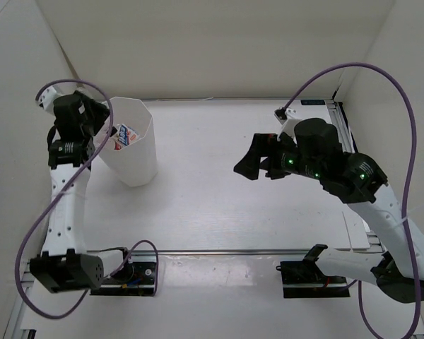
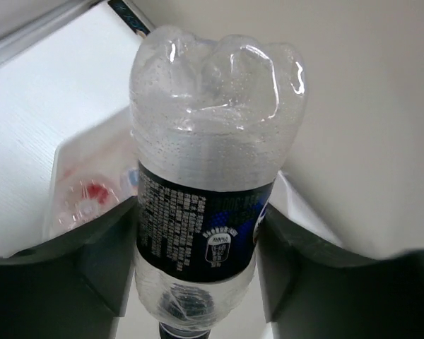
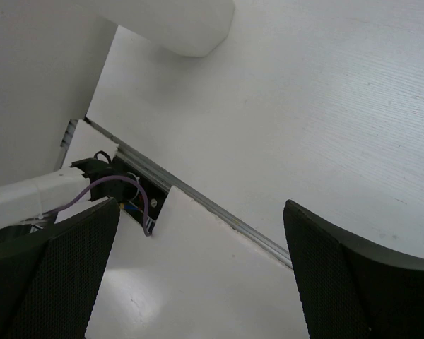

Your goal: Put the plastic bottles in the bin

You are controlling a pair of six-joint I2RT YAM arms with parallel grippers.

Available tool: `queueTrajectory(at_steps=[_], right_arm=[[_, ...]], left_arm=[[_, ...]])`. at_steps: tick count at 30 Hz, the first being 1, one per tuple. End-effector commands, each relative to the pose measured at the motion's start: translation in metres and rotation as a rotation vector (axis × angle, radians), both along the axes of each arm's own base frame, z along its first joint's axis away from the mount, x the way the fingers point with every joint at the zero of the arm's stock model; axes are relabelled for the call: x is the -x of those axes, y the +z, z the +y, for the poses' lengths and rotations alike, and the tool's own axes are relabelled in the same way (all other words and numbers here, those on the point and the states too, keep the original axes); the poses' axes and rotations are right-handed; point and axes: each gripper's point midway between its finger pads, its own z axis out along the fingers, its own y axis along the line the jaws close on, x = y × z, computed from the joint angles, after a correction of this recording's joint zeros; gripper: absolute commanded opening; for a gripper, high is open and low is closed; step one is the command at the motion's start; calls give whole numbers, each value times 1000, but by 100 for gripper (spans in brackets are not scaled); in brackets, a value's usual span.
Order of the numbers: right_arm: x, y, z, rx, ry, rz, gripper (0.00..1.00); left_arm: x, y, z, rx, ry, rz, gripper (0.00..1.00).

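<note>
At the bin (image 1: pixel 138 166), your left gripper (image 2: pixel 198 247) is opening round the waist of a blue-labelled bottle (image 2: pixel 212 127), one finger on each side of the label. The bottle's ribbed base sits nearer the wrist camera and its cap points away, downward. In the wrist view the bin's rim lies just beside and below it, with something red (image 2: pixel 92 192) showing inside, likely the red-capped bottle.

From overhead your arm hides the bottle, so you can't be sure it is fully over the mouth. As you let go, get the whole length of it inside the line of the rim, not half across it. Tip the far end down a touch so it slides in rather than bridging the edge. Then finish opening the fingers cleanly and wide in one go; a half-release could drag it sideways and knock it off the lip.

Your right gripper (image 3: pixel 201 212) hangs wide open and empty above the table (image 1: pixel 219 183), well apart from the bin. Leave it there, out of the way of the drop.
</note>
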Motion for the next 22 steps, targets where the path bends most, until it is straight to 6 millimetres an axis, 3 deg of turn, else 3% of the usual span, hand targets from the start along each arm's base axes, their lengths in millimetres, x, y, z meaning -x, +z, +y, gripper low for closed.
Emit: queueTrajectory(at_steps=[1, 2, 4, 6, 7, 9, 10, 13, 16, 17, 22], right_arm=[[4, 19, -12, -61, -47, -34, 100], [4, 17, -14, -51, -57, -32, 100], [8, 19, -18, -68, -62, -32, 100], [7, 15, -21, -54, -83, -20, 100], [8, 9, -25, -30, -94, -7, 100], [6, 6, -29, 0, -114, 4, 100], [7, 1, -30, 22, -114, 23, 100], [5, -2, -34, 59, -128, 29, 100], [1, 1, -40, 79, -161, 20, 100], [2, -1, -47, 102, -190, 31, 100], [-18, -25, -74, 300, -350, 82, 100]], left_arm=[[-2, 34, 7, -95, 18, -56, 95], [-1, 34, 10, -99, 33, -55, 100], [10, 48, 5, -101, 24, -95, 100], [21, 59, -11, -127, -25, -125, 100], [39, 71, -16, -144, -42, -166, 100], [59, 77, -25, -192, -95, -194, 100], [83, 87, -28, -208, -118, -238, 100], [114, 53, -31, -259, -164, -189, 100], [137, 16, -19, -219, -88, -86, 100], [152, -8, -11, -213, -46, -8, 100], [184, -60, 2, -188, 40, 96, 100]])
